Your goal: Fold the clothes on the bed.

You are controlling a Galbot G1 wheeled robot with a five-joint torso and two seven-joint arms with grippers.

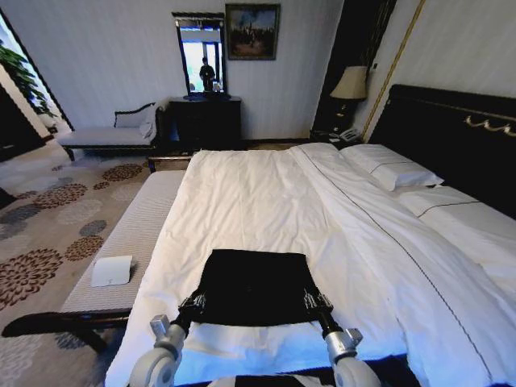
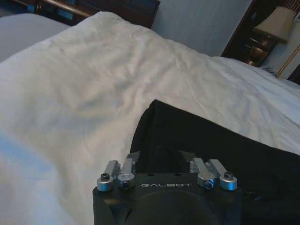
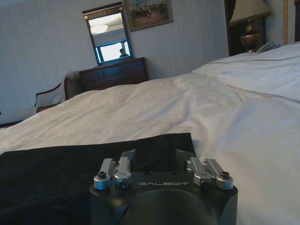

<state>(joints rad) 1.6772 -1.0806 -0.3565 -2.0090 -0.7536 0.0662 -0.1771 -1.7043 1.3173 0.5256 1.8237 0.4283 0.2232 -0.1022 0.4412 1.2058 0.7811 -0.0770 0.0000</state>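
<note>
Room stuff first: there's a grey upholstered bench point(image 1: 133, 234) running right along the foot of the mattress, with a white card or paper point(image 1: 111, 271) lying on it near the close end. The carpet point(image 1: 48, 218) has big brown flower patterns. Against the far wall sits a dark wooden dresser point(image 1: 205, 122) with a mirror point(image 1: 201, 58) on top and a framed painting point(image 1: 252, 31) just beside it. A chaise lounge point(image 1: 113, 133) stands next to the dresser, and a lamp point(image 1: 351, 84) sits on the nightstand by the headboard.
</note>
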